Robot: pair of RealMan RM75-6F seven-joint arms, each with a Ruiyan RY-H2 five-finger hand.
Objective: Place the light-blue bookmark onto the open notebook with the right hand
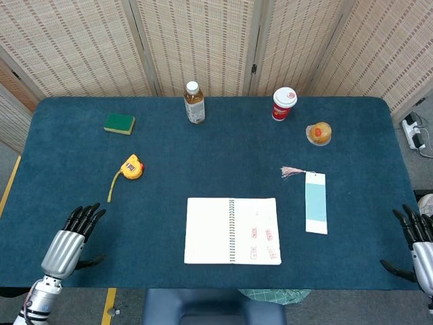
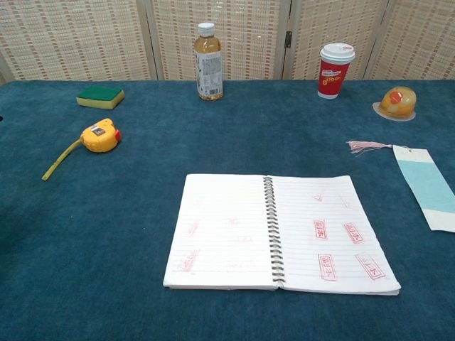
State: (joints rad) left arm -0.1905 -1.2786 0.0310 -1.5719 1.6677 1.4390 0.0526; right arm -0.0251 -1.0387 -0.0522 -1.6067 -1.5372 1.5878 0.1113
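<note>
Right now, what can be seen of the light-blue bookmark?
The light-blue bookmark is a flat, paper-like strip, light blue in the middle with white bands at both ends. A pinkish tassel trails from its far end, towards the left. It lies flat on the blue table cloth, lengthwise away from the robot, right of the open notebook and apart from it. Nothing touches it; the right robot hand rests at the table edge.

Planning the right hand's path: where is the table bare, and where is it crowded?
Bare cloth lies between the right hand and the bookmark, in the strip between bookmark and notebook, and left of the notebook. The far edge is crowded: bottle, cup, orange item.
</note>
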